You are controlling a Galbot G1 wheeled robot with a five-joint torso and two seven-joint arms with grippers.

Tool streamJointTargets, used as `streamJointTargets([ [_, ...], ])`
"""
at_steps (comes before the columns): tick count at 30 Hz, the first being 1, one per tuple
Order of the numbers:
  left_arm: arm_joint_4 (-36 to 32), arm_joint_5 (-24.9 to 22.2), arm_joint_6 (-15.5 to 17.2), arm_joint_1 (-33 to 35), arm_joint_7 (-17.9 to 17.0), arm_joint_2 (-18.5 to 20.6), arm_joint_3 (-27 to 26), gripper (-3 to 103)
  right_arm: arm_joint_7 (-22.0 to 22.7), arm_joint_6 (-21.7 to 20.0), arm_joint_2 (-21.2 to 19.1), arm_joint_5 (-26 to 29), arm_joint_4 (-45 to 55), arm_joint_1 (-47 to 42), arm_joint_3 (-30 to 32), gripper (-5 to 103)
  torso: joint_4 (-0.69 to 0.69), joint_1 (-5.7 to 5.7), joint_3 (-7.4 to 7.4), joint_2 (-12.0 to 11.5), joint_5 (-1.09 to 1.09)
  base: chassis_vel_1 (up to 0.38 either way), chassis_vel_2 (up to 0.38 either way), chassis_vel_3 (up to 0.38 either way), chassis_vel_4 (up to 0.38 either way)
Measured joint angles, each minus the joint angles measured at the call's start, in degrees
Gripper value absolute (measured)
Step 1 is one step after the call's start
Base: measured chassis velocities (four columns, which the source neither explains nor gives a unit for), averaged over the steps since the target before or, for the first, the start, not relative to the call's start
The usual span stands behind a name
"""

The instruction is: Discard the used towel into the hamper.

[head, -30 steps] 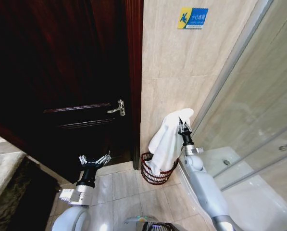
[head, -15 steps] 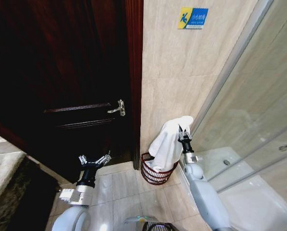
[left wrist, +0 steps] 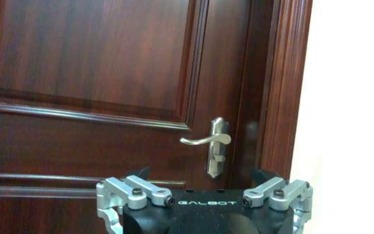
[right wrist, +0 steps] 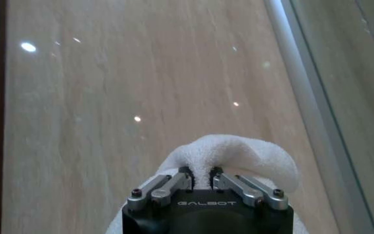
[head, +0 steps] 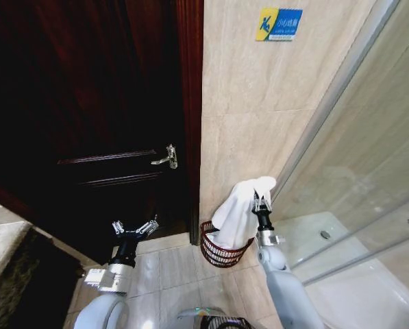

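Observation:
A white towel (head: 237, 211) hangs from my right gripper (head: 260, 201), which is shut on its top fold right of the door. Its lower end drapes down into the hamper (head: 216, 252), a dark red-brown wire basket on the floor against the tiled wall. The right wrist view shows the fingers (right wrist: 185, 179) pinching the towel (right wrist: 245, 153) in front of the beige wall. My left gripper (head: 135, 228) stands open and empty low on the left, facing the dark wooden door (left wrist: 96, 73).
A silver door handle (head: 167, 157) sticks out from the door (head: 88, 103). A glass shower screen (head: 368, 151) and white shower tray (head: 348, 288) lie to the right. Beige floor tiles (head: 170, 274) spread in front of the hamper. A stone counter edge (head: 2, 274) is at far left.
My right gripper has come down with the towel, so more of the cloth sinks into the hamper. The head view has shifted slightly. The left arm has not moved.

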Motion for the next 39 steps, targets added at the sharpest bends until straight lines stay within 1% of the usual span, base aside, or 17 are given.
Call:
streamJointTargets([
  [4,0.0,0.0,0.0,0.0,0.0,0.0,0.0,100,0.9,-1.1,1.0,-0.9,-2.9,0.0,0.3,13,0.0,0.0,0.0,0.0,-0.02,0.0,0.0,0.0,0.0],
  [6,0.0,0.0,0.0,0.0,0.0,0.0,0.0,100,1.0,-1.4,1.1,-1.2,-4.0,0.0,0.4,13,0.01,0.0,0.0,0.0,-0.01,0.0,0.0,0.0,0.0],
  [8,0.0,0.0,0.0,0.0,0.0,0.0,0.0,100,1.0,-2.6,1.0,-1.5,-6.3,0.0,0.6,13,-0.01,0.01,0.0,0.0,-0.02,0.0,0.0,0.0,0.0],
  [11,0.0,0.0,0.0,0.0,0.0,0.0,0.0,100,-0.3,-3.7,0.8,-0.7,-8.7,0.0,0.6,13,-0.01,0.02,0.0,0.0,-0.01,0.0,0.0,0.0,0.0],
  [14,0.0,0.0,0.0,0.0,0.0,0.0,0.0,100,-3.2,-5.0,0.5,0.4,-12.7,0.7,0.4,13,-0.01,0.01,0.0,0.0,0.0,0.0,0.0,0.0,0.0],
  [15,0.0,0.0,0.0,0.0,0.0,0.0,0.0,100,-3.2,-5.0,0.5,0.4,-12.7,0.7,0.4,13,-0.01,0.01,0.0,0.0,0.0,0.0,0.0,0.0,0.0],
  [19,0.0,0.0,0.0,0.0,0.0,0.0,0.0,100,-6.9,-7.1,0.0,2.0,-14.9,0.9,-0.1,13,0.0,0.01,0.0,0.0,-0.01,0.0,0.0,0.0,0.0],
  [23,0.0,0.0,0.0,0.0,0.0,0.0,0.0,100,-7.9,-8.1,-0.1,2.3,-15.6,1.1,-0.3,13,-0.01,0.01,0.0,0.0,-0.01,0.0,0.0,0.0,0.0],
  [26,0.0,0.0,0.0,0.0,0.0,0.0,0.0,100,-8.7,-10.8,-0.5,2.4,-15.9,1.9,-0.4,13,0.0,0.02,0.01,0.0,-0.01,0.0,0.0,0.0,0.0],
  [27,0.0,0.0,0.0,0.0,0.0,0.0,0.0,100,-8.7,-10.8,-0.5,2.4,-15.9,1.9,-0.4,13,0.0,0.02,0.01,0.0,-0.01,0.0,0.0,0.0,0.0],
  [30,0.0,0.0,0.0,0.0,0.0,0.0,0.0,100,-8.5,-13.9,-1.2,1.5,-15.7,2.3,-0.4,13,0.0,0.02,0.01,0.0,-0.01,0.0,0.0,0.0,0.0],
  [31,0.0,0.0,0.0,0.0,0.0,0.0,0.0,100,-8.5,-13.9,-1.2,1.5,-15.7,2.3,-0.4,13,0.0,0.02,0.01,0.0,-0.01,0.0,0.0,0.0,0.0],
  [34,0.0,0.0,0.0,0.0,0.0,0.0,0.0,100,-8.7,-16.9,-2.0,1.4,-15.5,1.8,-0.6,13,0.0,0.02,0.0,0.0,-0.02,0.0,0.0,0.0,0.0],
  [35,0.0,0.0,0.0,0.0,0.0,0.0,0.0,100,-8.7,-16.9,-2.0,1.4,-15.5,1.8,-0.6,13,0.0,0.02,0.0,0.0,-0.02,0.0,0.0,0.0,0.0],
  [37,0.0,0.0,0.0,0.0,0.0,0.0,0.0,100,-8.6,-18.9,-2.4,1.4,-15.4,1.3,-1.1,13,-0.01,0.02,0.01,0.0,-0.01,0.0,0.0,0.0,0.0],
  [38,0.0,0.0,0.0,0.0,0.0,0.0,0.0,100,-7.6,-18.2,-2.4,1.4,-15.6,1.2,-1.3,13,-0.01,0.02,0.01,0.0,-0.01,0.0,0.0,0.0,0.0],
  [39,0.0,0.0,0.0,0.0,0.0,0.0,0.0,100,-7.6,-18.2,-2.4,1.4,-15.6,1.2,-1.3,13,-0.01,0.02,0.01,0.0,-0.01,0.0,0.0,0.0,0.0],
])
